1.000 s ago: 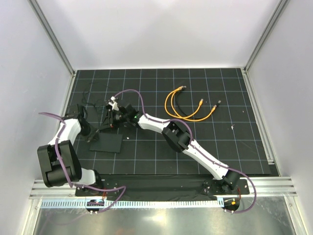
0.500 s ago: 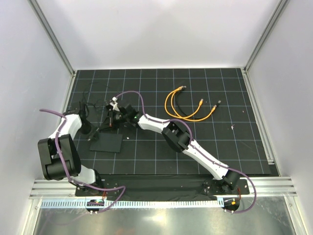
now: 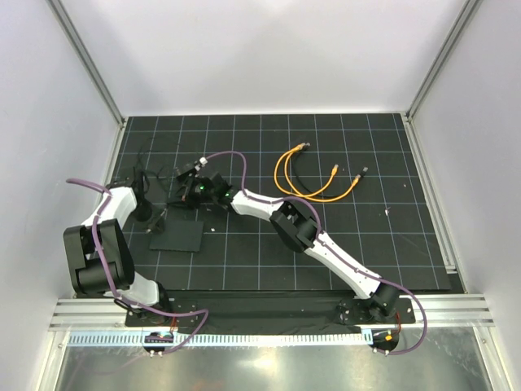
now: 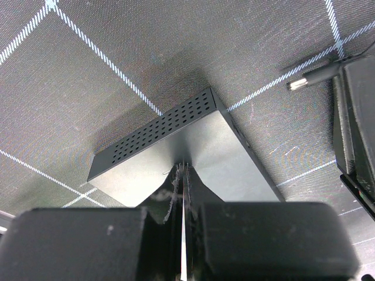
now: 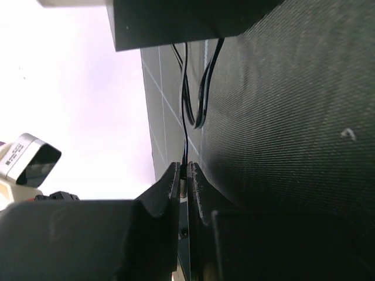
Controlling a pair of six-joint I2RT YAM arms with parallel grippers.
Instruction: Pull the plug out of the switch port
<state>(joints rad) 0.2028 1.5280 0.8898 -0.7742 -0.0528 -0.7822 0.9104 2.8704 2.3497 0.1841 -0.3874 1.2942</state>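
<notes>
The switch (image 3: 179, 237) is a flat matte-black box lying on the gridded mat at the left. In the left wrist view its perforated side and top (image 4: 222, 146) show. My left gripper (image 3: 155, 220) is shut, its tips (image 4: 183, 170) resting on the switch's top near one corner. My right gripper (image 3: 186, 193) stands just beyond the switch and is shut on the small plug (image 5: 184, 175) of a thin black wire. The plug's metal tip (image 4: 299, 84) points into open air, apart from the switch.
Two orange cables (image 3: 305, 175) lie on the mat to the right of the arms. Thin black wire loops (image 3: 151, 173) lie behind the switch. A black block (image 5: 176, 23) with wires hangs at the top of the right wrist view. A metal rail (image 3: 106, 163) borders the mat's left side.
My right gripper has moved back and away from the switch with the plug in it. The left gripper stays on the switch, its arm shifted slightly.
</notes>
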